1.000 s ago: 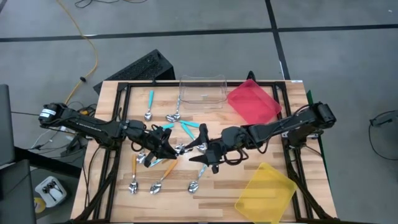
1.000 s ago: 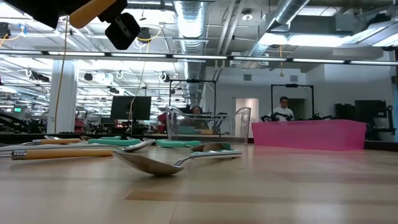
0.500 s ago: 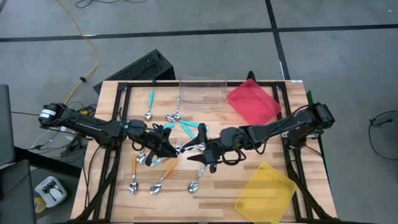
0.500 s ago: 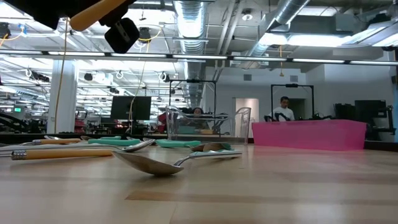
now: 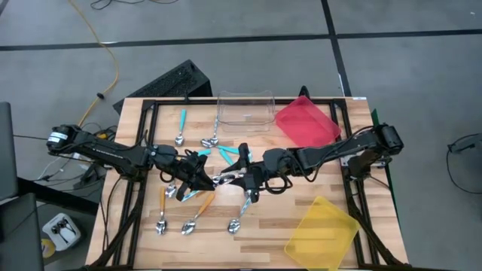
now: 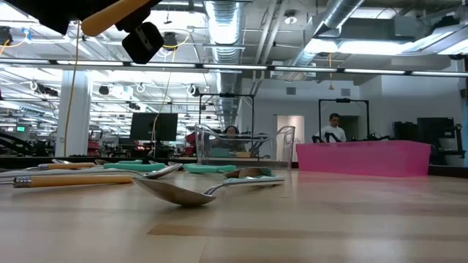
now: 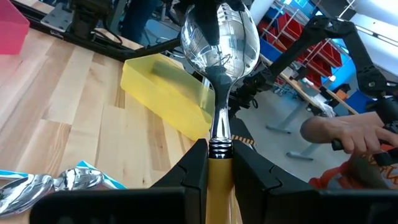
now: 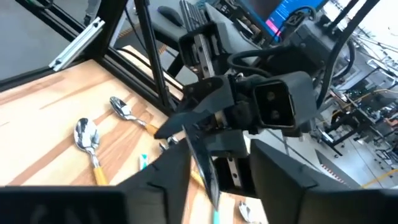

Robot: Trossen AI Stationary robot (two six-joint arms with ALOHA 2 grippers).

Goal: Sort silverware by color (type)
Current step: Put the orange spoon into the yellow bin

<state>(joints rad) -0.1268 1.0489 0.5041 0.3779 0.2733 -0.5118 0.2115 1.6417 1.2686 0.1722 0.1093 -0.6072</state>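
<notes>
Left gripper (image 7: 217,168) clamped on orange spoon (image 7: 219,46), bowl sticking out. Right gripper (image 5: 246,181) mid-table over spoon pile; fingers open, empty. Pile under arms mostly hidden.

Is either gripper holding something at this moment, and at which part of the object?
The left gripper holds an orange-handled spoon by its handle, just below the metal neck. The right gripper holds nothing.

Light wooden table (image 5: 279,226) with a black frame. Teal and orange spoons (image 5: 197,218) scattered around and under the left gripper (image 5: 202,179). Clear tray (image 5: 245,111) and red tray (image 5: 306,123) beyond the right gripper (image 5: 245,175), yellow tray (image 5: 322,234) on its near side.
</notes>
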